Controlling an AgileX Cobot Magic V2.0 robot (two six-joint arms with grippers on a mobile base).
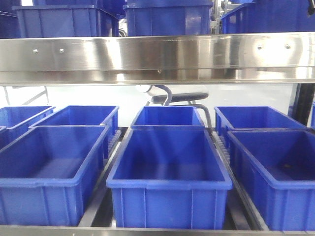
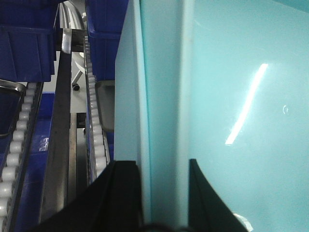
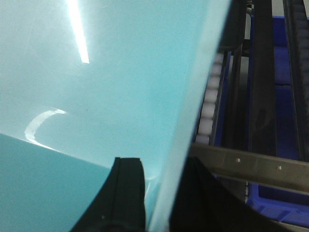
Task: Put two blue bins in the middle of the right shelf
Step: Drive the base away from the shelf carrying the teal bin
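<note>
The left gripper (image 2: 159, 193) has its two black fingers (image 2: 120, 193) pinching the wall and thin rim of a pale aqua bin (image 2: 231, 96), one finger on each face. The right gripper (image 3: 161, 193) pinches an aqua wall (image 3: 96, 96) in the same way. Whether that makes one bin or two, the wrist views do not settle. Both show the aqua plastic held above the rack. Two roller tracks (image 2: 96, 135) run past it on the left side, and one roller track (image 3: 212, 96) lies by the right edge.

In the front view, the broad steel front rail (image 1: 157, 56) of the shelf level spans the frame, with four small bolts on its face. Seven royal-blue bins (image 1: 167, 177) stand on the level below it. Three sit along the front edge and four behind (a sliver of another shows at the far right). At least three upper bins (image 1: 167, 19), also royal blue, stand above the rail. In the right wrist view a steel rail (image 3: 251, 166) with two bolts crosses below the held wall.
</note>
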